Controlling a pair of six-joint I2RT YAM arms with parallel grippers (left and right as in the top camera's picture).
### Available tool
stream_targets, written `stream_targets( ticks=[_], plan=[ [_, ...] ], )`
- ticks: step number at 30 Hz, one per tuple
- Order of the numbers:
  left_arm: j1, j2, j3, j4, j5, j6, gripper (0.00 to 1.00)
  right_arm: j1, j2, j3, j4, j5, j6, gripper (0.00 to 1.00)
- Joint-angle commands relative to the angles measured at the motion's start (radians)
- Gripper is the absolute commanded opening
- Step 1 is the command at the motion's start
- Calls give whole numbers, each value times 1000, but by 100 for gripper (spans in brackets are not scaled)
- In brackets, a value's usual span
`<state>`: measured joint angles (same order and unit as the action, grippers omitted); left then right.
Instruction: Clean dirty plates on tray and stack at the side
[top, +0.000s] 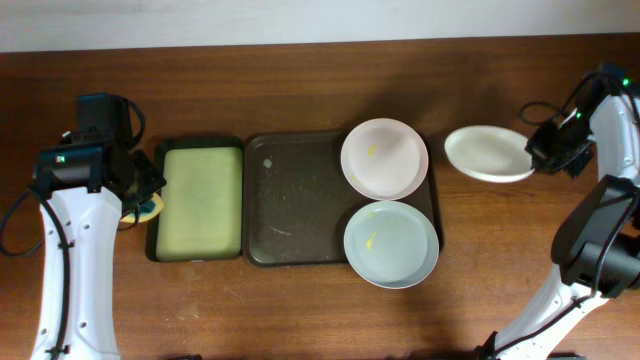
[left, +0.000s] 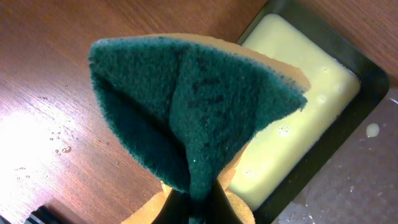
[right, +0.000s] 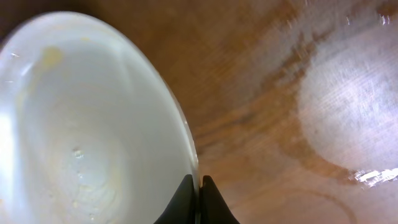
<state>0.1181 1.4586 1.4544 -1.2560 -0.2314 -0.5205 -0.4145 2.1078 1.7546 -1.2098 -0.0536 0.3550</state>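
The dark tray (top: 295, 200) holds two plates at its right end: a white plate (top: 384, 158) behind and a pale grey-blue plate (top: 391, 243) in front, each with a small yellow smear. My right gripper (top: 540, 150) is shut on the rim of a third white plate (top: 488, 153), held right of the tray; the right wrist view shows its wet inside (right: 87, 124) pinched between the jaws (right: 199, 186). My left gripper (top: 140, 205) is shut on a green sponge (left: 193, 106), left of the narrow tray.
The narrow tray (top: 200, 200) with yellow-green lining stands between my left arm and the dark tray; it also shows in the left wrist view (left: 298, 124). Water drops lie on the wooden table (left: 56, 143). A wet patch shines on the wood (right: 348, 106).
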Motion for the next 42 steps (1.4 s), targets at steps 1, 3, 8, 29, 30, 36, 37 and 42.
stream_targets(
  ticks=[1, 3, 8, 29, 30, 36, 37, 42],
  plan=[
    [-2, -4, 0, 3, 4, 2, 0, 8, -8, -70, 50, 66, -11, 13],
    [-2, -4, 0, 6, 4, 2, 0, 8, -9, -68, 43, 51, -43, 66],
    [-6, -4, 0, 24, 11, 2, 0, 29, -9, 83, -87, -301, -296, 71],
    [-60, -4, 0, 10, 11, 43, 0, 500, -9, -265, 347, -233, -106, 8],
    [-60, -4, 0, 10, 11, 43, 0, 500, -9, -256, 347, -249, -106, 5],
    [-60, -4, 0, 21, 31, 47, 0, 572, -8, -209, 362, -517, -225, 4],
    [-60, -4, 0, 21, 34, 56, 0, 601, -8, -209, 363, -472, -224, 4],
    [-60, -4, 0, 38, 164, 188, 0, 797, -8, -210, 353, -124, -199, 6]
  ],
)
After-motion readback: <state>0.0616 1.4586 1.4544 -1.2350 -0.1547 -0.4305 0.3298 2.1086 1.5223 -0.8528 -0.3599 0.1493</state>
